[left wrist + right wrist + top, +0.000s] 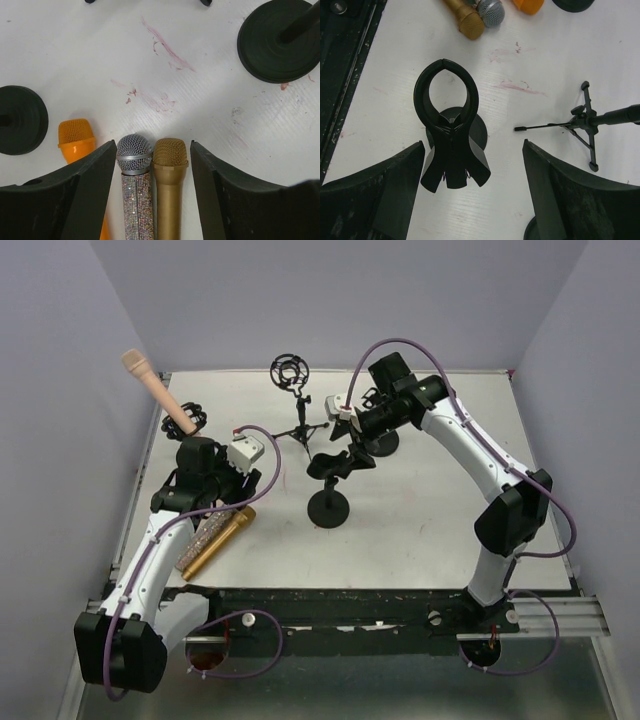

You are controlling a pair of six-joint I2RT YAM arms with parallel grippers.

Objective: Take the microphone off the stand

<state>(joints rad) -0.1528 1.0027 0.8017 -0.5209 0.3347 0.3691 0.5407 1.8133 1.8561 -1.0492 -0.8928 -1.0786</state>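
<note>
Fingers (75, 200) flanking microphones (134, 156) (handles cut off)

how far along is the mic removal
Done: the orange mic, glitter mic and gold mic lie on the table; the clip at the right tool is empty. In hand: nothing, the left tool is open over them, the right open too. Left: the pink mic sits in its stand.

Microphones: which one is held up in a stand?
The pale pink microphone at the back left; it pokes up, tilted, from its stand, while the gold, glittery and orange microphones lie flat on the table.
</note>
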